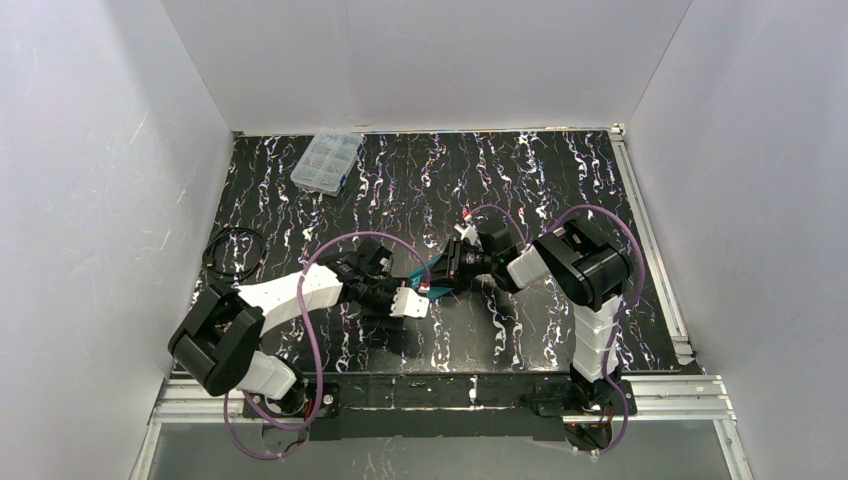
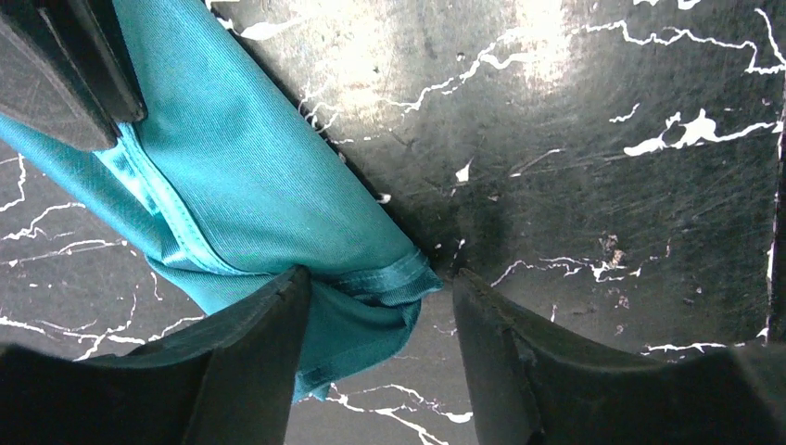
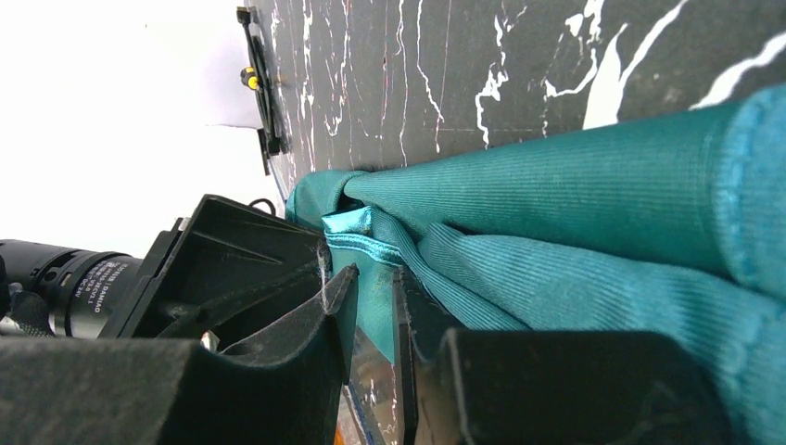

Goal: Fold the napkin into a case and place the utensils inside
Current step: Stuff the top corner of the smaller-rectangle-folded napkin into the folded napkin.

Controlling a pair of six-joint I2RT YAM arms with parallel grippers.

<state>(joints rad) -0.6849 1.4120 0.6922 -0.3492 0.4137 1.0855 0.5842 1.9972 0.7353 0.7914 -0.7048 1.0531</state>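
Right end effector (image 3: 373,320) pinching napkin (image 3: 575,204) fold, left end effector (image 2: 380,362) open astride its corner

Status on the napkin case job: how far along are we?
Done: the napkin looks folded over into a layered band on the table. In hand: the right jaws are clamped on a hem edge at one end, and the left jaws stand open around the corner at the other. Left: finishing the case, then loading the utensils, which aren't clearly in view.
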